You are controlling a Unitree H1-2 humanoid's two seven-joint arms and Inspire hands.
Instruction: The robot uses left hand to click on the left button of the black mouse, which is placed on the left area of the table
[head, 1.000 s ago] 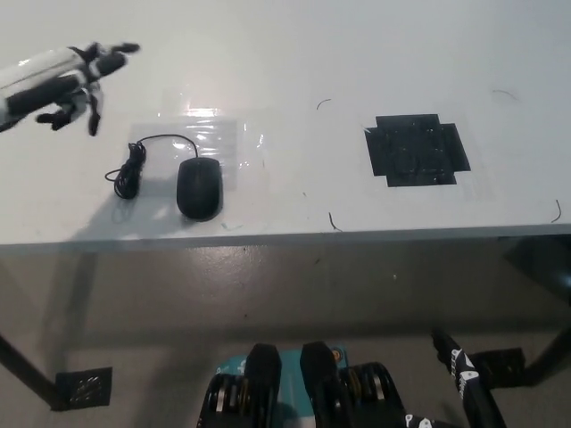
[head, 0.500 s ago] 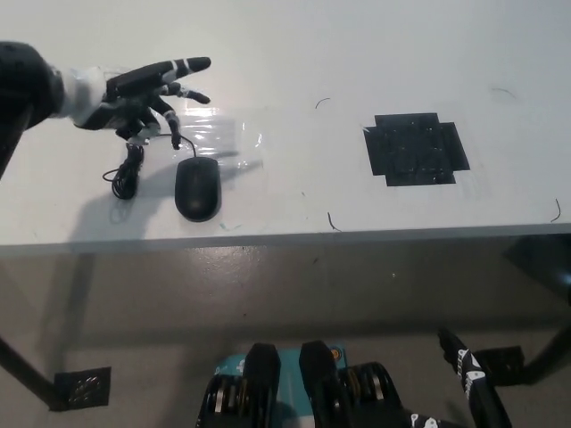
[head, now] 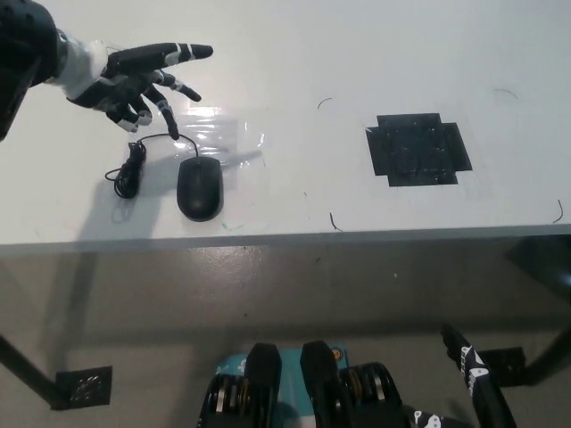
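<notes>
The black mouse (head: pixel 199 188) lies on the left part of the white table (head: pixel 294 53), close to the front edge, with its cable (head: pixel 133 166) coiled to its left. My left hand (head: pixel 134 78) hovers above and behind the mouse, up and to the left of it, fingers spread apart and holding nothing. It does not touch the mouse. My right hand (head: pixel 477 383) rests low at the bottom right, below the table edge; only part of it shows.
A square of black tape (head: pixel 417 148) marks the table right of centre. A clear plastic patch (head: pixel 219 134) lies behind the mouse. The table's front edge (head: pixel 285 239) runs across the middle, with floor and table legs below.
My left hand came in from the far left towards the mouse and moved lower. The mouse has not moved.
</notes>
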